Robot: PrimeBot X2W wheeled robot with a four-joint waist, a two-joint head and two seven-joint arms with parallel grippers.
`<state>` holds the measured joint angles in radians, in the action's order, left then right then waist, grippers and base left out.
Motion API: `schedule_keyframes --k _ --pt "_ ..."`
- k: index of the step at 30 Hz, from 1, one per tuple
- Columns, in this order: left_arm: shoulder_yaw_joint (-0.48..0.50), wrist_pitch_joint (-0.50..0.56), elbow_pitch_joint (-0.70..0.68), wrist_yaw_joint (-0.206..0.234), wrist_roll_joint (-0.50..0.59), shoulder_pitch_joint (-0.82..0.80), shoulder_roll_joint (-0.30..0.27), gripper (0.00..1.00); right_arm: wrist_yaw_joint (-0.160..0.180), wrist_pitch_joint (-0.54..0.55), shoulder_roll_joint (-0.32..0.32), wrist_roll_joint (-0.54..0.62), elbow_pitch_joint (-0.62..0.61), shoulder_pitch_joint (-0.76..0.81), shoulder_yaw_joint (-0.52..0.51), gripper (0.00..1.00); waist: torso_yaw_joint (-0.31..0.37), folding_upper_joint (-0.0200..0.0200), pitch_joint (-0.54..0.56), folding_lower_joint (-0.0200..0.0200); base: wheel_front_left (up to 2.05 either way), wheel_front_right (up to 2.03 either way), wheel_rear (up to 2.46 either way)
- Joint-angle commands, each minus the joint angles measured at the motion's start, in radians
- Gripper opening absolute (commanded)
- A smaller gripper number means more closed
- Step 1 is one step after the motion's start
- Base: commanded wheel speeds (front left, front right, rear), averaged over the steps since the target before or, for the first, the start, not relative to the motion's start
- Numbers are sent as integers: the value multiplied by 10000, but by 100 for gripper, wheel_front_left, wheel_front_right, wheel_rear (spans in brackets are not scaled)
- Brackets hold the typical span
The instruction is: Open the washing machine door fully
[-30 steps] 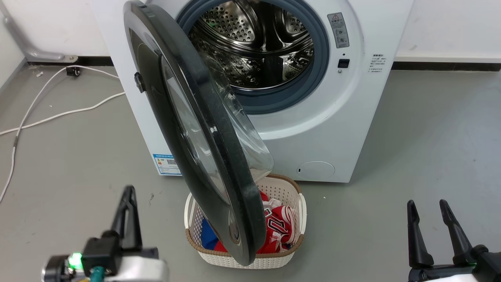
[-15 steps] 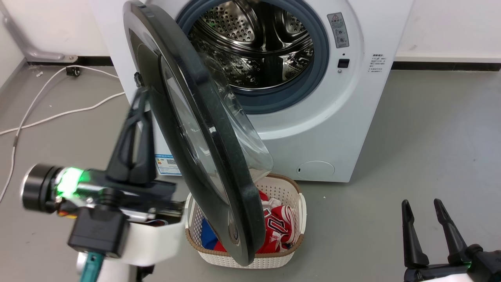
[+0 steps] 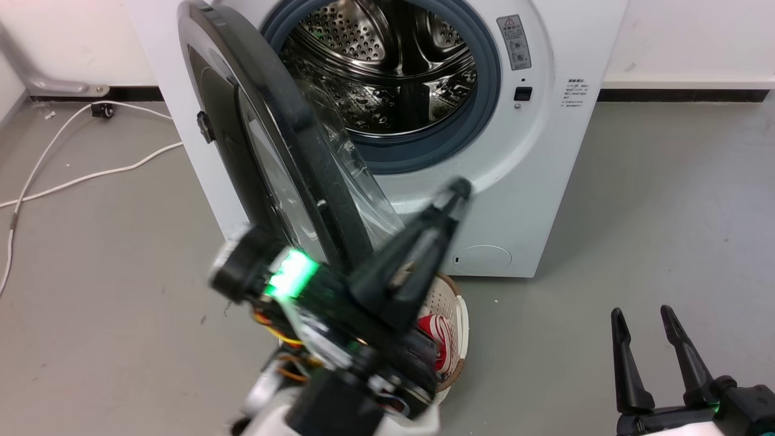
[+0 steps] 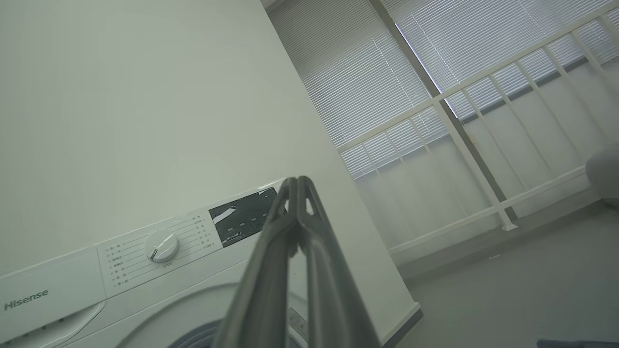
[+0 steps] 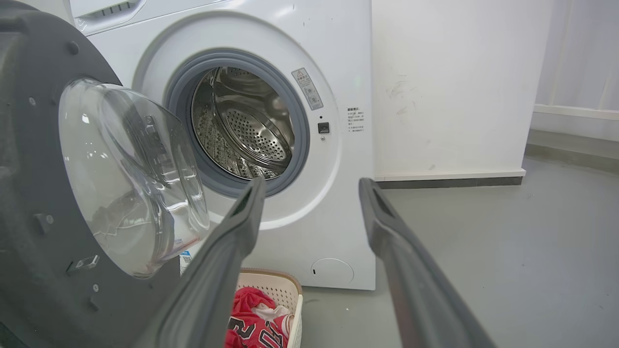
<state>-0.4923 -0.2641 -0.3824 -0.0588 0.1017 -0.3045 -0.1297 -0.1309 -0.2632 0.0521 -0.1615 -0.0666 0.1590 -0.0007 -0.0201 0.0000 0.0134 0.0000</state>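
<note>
Although the washing machine door [image 3: 280,116] stands swung out on its hinge at the left side of the washing machine [image 3: 533,181], it juts roughly square to the machine's front rather than lying back flat. Its black outer rim runs edge-on towards the camera in the head view. In the right wrist view its grey inner face [image 5: 29,169] and clear glass bowl [image 5: 130,179] look across the machine's open mouth. The steel drum [image 3: 387,72] and grey-blue gasket [image 3: 424,160] are uncovered.

The left gripper [image 3: 457,191] is raised in front of the machine, blurred, its fingers slanting up across the lower free edge of the door. Whether it touches that edge cannot be told. In its own wrist view the left gripper [image 4: 296,180] has its two fingers pressed together with nothing between them, pointing up past the machine's control panel [image 4: 159,246].

The right gripper [image 3: 642,312] sits low, well out from the machine's right front corner. Its fingers are spread wide and hold nothing, and in its wrist view the right gripper [image 5: 312,182] frames the machine's front.

A white laundry basket [image 3: 460,327] with red clothing [image 5: 251,324] sits on the floor just in front of the machine, under the door's lower edge. Bare grey floor [image 3: 666,212] lies open to the machine's right. To its left, on the side the door's outer face looks towards, the floor carries a white cable [image 3: 91,175].
</note>
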Motion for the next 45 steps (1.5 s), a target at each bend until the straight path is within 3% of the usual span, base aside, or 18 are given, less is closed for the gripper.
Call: schedule_keyframes --k 1,12,22,32,45 --pt "-177 -6 97 -23 -31 -18 18 0 2 -21 -35 2 -25 -71 6 100 -1 0 1 0 0 0 0" --pt "-1939 -6 1333 -190 -522 634 240 0 2 -21 -35 -9 22 -44 224 100 -120 0 -33 0 0 0 0" --pt "-2467 -8 2677 -1 -933 1437 147 0 2 -20 -34 0 96 -158 323 100 -167 0 -171 0 0 0 0" --pt "-1748 -9 3922 439 -1548 2090 -27 0 2 -21 -36 -1 211 -209 357 100 -129 0 -269 0 0 0 0" --pt "-638 -12 4813 591 -1763 2033 177 0 2 -21 -34 56 375 -286 499 100 -129 0 -310 0 0 0 0"
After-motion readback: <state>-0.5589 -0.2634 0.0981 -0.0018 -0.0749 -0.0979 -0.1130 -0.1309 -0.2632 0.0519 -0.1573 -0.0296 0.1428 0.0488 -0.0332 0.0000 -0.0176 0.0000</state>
